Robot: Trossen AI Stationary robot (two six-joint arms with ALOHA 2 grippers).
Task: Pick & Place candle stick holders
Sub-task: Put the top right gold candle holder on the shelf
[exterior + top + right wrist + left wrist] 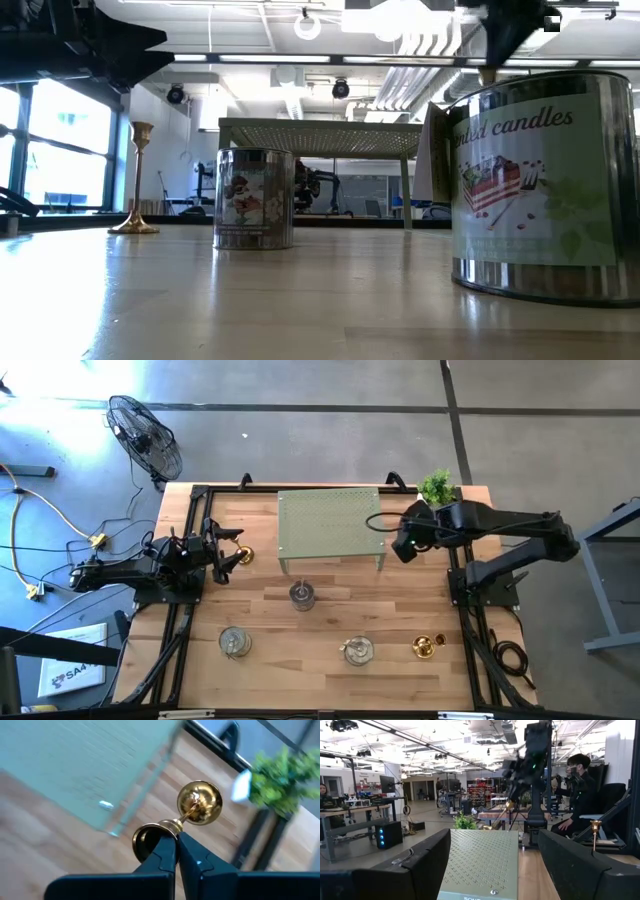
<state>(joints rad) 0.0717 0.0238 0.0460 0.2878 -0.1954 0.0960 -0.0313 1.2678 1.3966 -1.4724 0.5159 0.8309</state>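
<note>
The right gripper (176, 851) hung in the air beside the right end of the pale green perforated stand (330, 525), its fingers (162, 856) pinched tight on the cup rim of a gold brass candlestick holder (192, 807). In the right wrist view that holder pointed away from the fingers, its round base at the far end and its cup at the fingertips, clear of the wooden table (330, 620) below. The small green potted plant (436, 486) stood at the back right corner, near the raised arm.

The left gripper (225, 556) waited at the left side of the table with its fingers (420, 865) spread apart and nothing between them (the left wrist view looked straight past them along the stand's top). A second gold holder (243, 555) stood upright just beside that gripper; whether it touched a fingertip was hard to make out from above.

A third gold holder (427, 647) stood upright near the front right. Three squat silvery cylindrical holders sat apart from one another: one (302, 595) just in front of the stand, one (235, 642) at the front left, and one (358, 651) at the front centre. In the low view the nearest one (540, 190) carried a label reading "candles".

A seated person (580, 795) was visible beyond the table.
</note>
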